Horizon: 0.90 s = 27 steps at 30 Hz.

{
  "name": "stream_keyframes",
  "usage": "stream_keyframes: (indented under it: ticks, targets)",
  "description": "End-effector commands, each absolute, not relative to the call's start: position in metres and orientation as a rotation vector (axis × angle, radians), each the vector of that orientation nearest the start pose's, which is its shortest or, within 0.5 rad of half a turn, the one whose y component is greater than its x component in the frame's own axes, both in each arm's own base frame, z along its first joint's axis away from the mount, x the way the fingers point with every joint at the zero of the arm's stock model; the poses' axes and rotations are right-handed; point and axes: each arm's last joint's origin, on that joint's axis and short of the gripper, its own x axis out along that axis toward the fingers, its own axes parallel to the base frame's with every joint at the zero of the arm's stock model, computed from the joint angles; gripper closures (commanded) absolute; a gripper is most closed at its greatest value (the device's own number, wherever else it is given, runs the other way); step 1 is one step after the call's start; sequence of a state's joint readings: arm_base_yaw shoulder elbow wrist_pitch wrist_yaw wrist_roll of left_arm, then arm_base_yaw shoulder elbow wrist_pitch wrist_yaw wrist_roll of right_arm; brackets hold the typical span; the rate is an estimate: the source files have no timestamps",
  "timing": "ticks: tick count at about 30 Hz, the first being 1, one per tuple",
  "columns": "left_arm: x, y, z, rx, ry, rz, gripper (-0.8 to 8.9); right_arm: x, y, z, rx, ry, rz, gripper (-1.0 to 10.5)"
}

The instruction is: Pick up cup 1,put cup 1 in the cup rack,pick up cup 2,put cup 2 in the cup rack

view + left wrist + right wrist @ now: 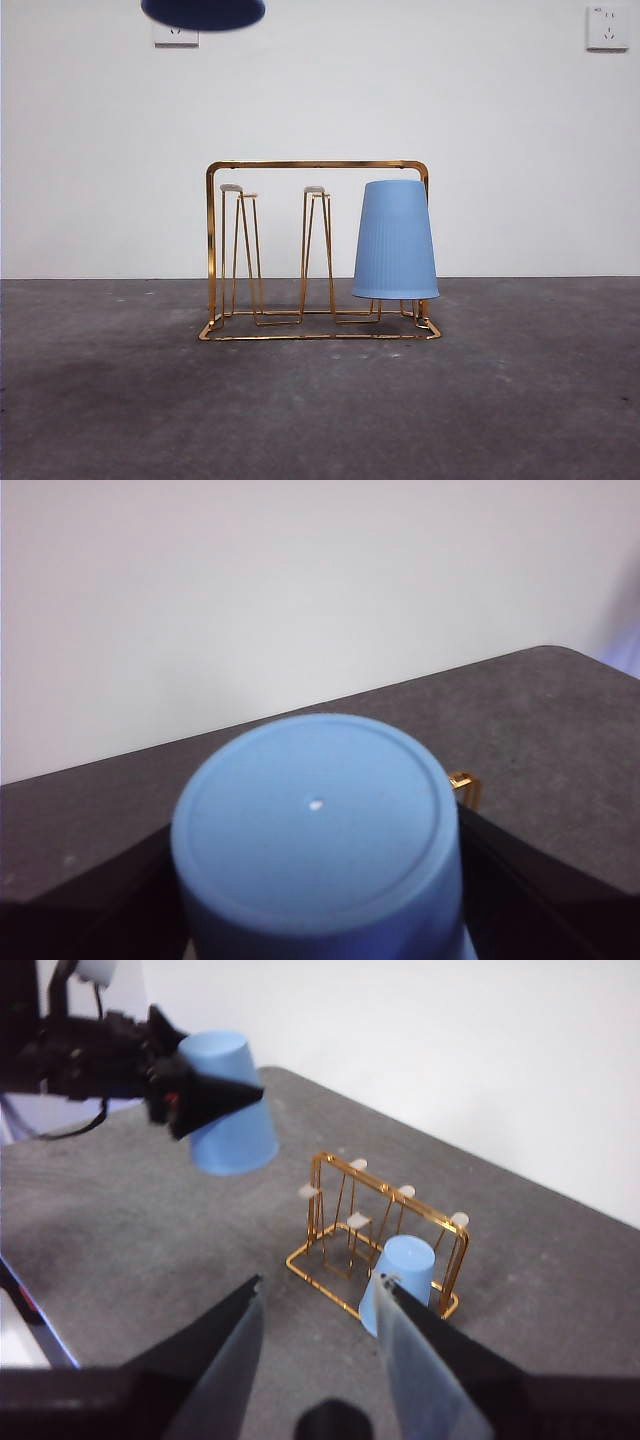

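Hanging nearest in the right wrist view, the right gripper (315,1325) is waiting high above the grey table (100,400) with its jaws apart and holding nothing. Beyond it the cup rack (315,166) is standing on the table, well in from every edge. One blue cup (395,240) is sitting upside down over a prong at the rack's right end in the front view, with its rim hanging just above the base loop. The other two pairs of prongs (240,192) to its left are standing bare with their pale tips showing, and nothing is blocking the way down to them.

Farther off, towards the table's far left corner as the right wrist view shows it, the left gripper (195,1095) is clamping a second blue cup (232,1120) and carrying it in the air, upside down and tilted, well apart from the rack and higher than its frame. In the left wrist view this cup's flat bottom (315,810) is filling the space between the jaws, and a gold corner of the rack (463,782) is peeking out just beside it. In the front view the carried cup is showing only as a dark blue rounded shape (203,12) at the top edge, above the rack and to its left. Two wall sockets (608,27) are sitting on the white wall behind.
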<state>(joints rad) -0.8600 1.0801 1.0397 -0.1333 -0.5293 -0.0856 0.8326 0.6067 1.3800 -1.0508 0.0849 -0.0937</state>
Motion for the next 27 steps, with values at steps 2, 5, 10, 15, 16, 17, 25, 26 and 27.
stream_keyframes:
  ticks: [2,5,10,15,16,17,25,26,27]
  targets:
    - [0.191,-0.163,0.363,0.021,0.157,-0.346,8.21,0.021,0.019,0.442,-0.197,0.221,0.746,7.6]
    - [0.208,-0.161,0.354,0.022,0.181,-0.351,8.21,0.021,0.019,0.442,-0.192,0.225,0.741,7.6]
    - [0.231,-0.162,0.34,0.024,0.208,-0.352,8.21,0.021,0.019,0.442,-0.179,0.229,0.733,7.6]
    - [0.248,-0.164,0.329,0.019,0.219,-0.365,8.21,0.022,0.019,0.441,-0.18,0.236,0.709,7.6]
    - [0.251,-0.164,0.326,0.021,0.225,-0.359,8.21,0.022,0.018,0.441,-0.181,0.239,0.709,7.6]
    - [0.255,-0.163,0.323,0.025,0.237,-0.35,8.21,0.022,0.018,0.44,-0.178,0.246,0.702,7.6]
    - [0.279,-0.166,0.299,0.033,0.282,-0.34,8.21,0.022,0.017,0.439,-0.18,0.263,0.665,7.6]
    - [0.281,-0.167,0.296,0.033,0.283,-0.341,8.21,0.022,0.017,0.439,-0.18,0.266,0.665,7.6]
    - [0.283,-0.168,0.294,0.035,0.287,-0.341,8.21,0.022,0.017,0.438,-0.181,0.269,0.665,7.6]
